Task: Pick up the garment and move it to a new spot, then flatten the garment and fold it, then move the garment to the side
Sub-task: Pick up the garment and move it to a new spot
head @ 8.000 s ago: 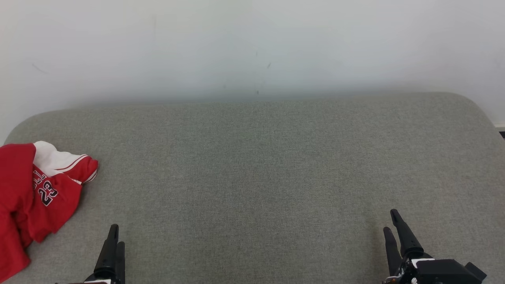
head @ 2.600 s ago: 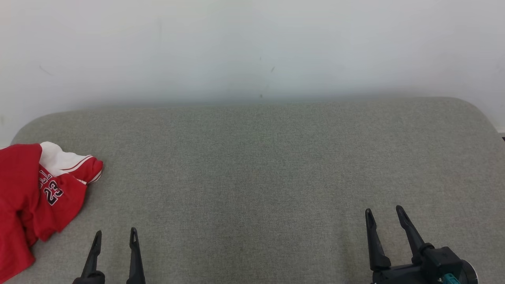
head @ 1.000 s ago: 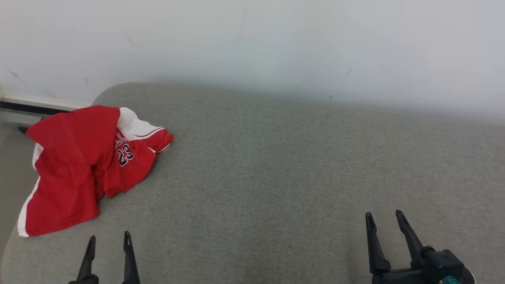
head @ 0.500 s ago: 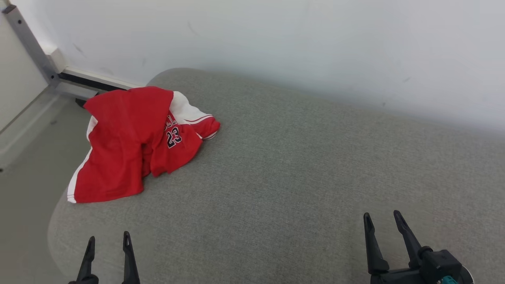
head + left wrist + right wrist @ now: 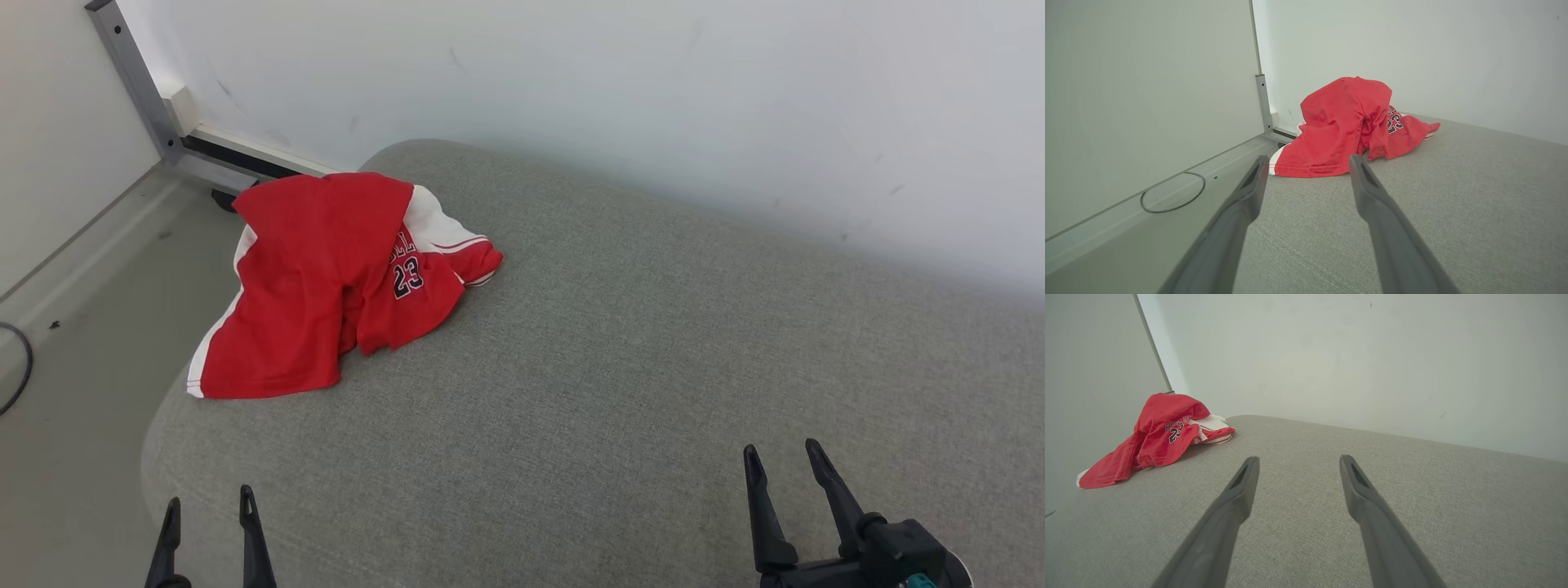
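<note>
The garment (image 5: 318, 286) is a crumpled red jersey with white trim and the number 23, lying at the far left end of the grey cushioned surface (image 5: 620, 359). In the left wrist view the garment (image 5: 1347, 122) lies just beyond my fingertips; in the right wrist view the garment (image 5: 1155, 437) is far off to the left. My left gripper (image 5: 207, 508) hangs open over the cushion's near left edge, nothing between its fingers. My right gripper (image 5: 780, 459) stands open at the lower right, empty, well away from the jersey.
A white wall (image 5: 653, 98) backs the cushion. Left of the cushion the floor (image 5: 73, 343) drops away, with a metal post (image 5: 135, 82), a baseboard and a dark cable loop (image 5: 1171, 198). The cushion's left edge is rounded.
The head camera has swung left, bringing the jersey, floor and wall corner further into the picture. Both grippers keep their open stance; the jersey lies as before.
</note>
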Controlling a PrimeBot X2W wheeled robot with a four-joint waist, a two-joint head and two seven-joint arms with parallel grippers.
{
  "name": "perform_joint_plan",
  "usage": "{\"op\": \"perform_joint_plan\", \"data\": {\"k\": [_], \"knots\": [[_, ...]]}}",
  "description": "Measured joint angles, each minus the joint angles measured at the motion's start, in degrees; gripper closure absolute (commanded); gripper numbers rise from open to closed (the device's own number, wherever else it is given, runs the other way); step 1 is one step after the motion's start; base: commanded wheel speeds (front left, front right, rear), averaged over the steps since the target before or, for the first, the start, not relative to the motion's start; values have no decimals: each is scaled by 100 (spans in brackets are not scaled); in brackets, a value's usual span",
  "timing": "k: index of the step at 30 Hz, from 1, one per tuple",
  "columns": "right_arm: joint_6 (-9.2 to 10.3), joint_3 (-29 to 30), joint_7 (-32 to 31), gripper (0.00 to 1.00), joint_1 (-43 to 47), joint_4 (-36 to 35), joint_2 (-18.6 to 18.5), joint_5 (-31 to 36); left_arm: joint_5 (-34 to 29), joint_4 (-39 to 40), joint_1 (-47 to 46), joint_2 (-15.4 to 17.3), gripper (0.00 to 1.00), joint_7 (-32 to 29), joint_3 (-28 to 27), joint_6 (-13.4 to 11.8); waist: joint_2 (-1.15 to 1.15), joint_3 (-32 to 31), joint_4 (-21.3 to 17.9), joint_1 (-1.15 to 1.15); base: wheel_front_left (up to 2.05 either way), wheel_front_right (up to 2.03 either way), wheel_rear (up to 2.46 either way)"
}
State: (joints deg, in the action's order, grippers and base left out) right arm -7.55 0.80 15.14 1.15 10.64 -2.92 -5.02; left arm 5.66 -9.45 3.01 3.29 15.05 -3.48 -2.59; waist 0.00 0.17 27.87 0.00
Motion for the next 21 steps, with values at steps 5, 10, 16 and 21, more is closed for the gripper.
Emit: {"op": "perform_joint_plan", "data": {"k": [5, 10, 16, 21], "knots": [[0, -56, 0, 0, 0, 16, 0, -1, -8, 7, 5, -1, 0, 0, -44, -38, 0, -11, -39, 0, 0, 0, 0], [0, -94, 0, 0, -16, 21, 1, 4, 85, 53, -40, -7, 0, 0, -146, -85, 0, 23, -137, 0, 0, 0, 0], [0, -65, 0, 0, -152, -26, 2, 125, 256, 48, -510, 91, 0, 0, -402, -21, 0, 133, -371, 0, 0, 0, 0], [0, -3, 0, 0, -286, -89, 1, 237, 438, -185, -1131, 358, 0, 0, -678, 78, 0, 283, -667, 0, 0, 0, 0]]}}
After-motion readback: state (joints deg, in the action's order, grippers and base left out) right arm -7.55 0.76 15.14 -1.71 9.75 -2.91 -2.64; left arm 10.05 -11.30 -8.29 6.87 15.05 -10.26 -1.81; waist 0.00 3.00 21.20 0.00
